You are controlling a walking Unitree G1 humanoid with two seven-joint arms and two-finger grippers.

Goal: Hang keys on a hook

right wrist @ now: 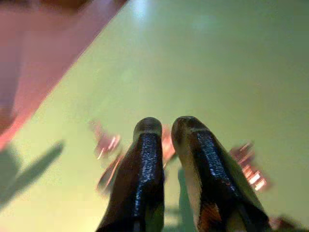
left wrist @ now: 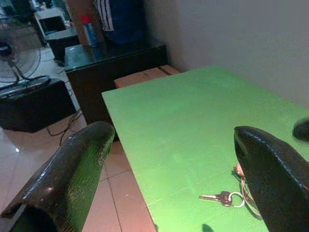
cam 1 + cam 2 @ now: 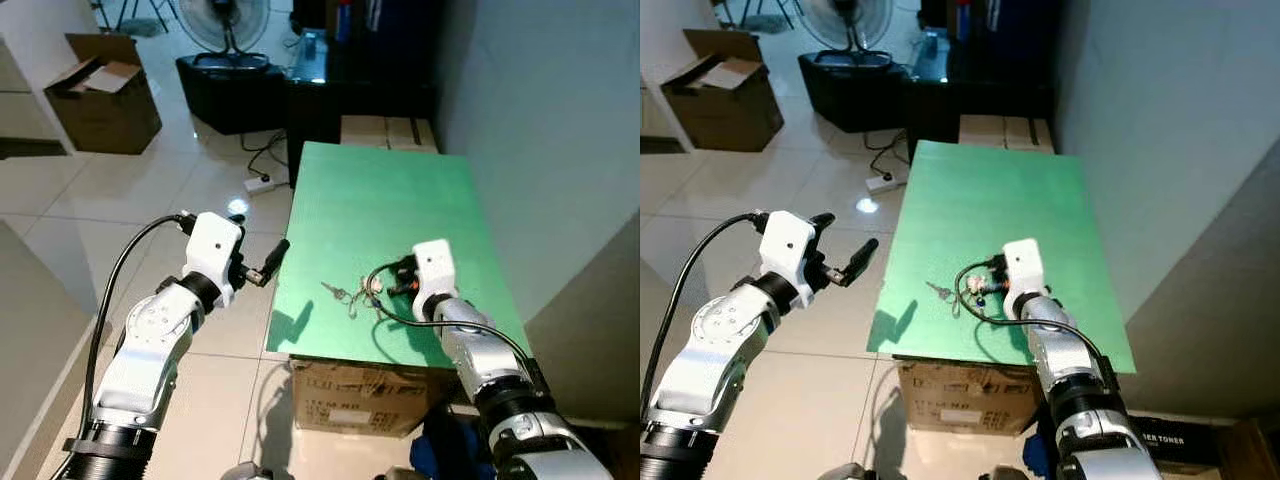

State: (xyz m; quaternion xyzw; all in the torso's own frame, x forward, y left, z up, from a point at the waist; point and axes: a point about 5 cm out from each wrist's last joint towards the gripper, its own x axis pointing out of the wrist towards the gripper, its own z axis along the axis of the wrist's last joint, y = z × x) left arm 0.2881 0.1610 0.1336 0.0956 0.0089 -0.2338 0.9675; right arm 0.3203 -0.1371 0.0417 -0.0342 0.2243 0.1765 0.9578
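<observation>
Head views: keys (image 3: 352,294) lying on the green surface (image 3: 400,190) near its front edge, spread loosely, one key pointing toward the left side. Right gripper (image 3: 385,284) over the bunch. Left gripper (image 3: 262,266) hovering off the surface's left edge above the tiled floor (image 3: 120,190), idle. No hook to be made out anywhere.

Left wrist view: jaws spread wide, holding nothing; a single key on its ring (image 2: 227,197) seen between the fingers (image 2: 72,179), close beside the right one in the picture.

Right wrist view: jaws nearly closed, tips over the blurred keys (image 1: 108,145); whether any metal is actually pinched cannot be told.

Risks, as a judgement: lifting with only a ring edge caught, bunch slipping back; nudging the loose keys toward the near edge and onto the floor; snagging the gripper's own black cable (image 3: 385,318) looped close by.
</observation>
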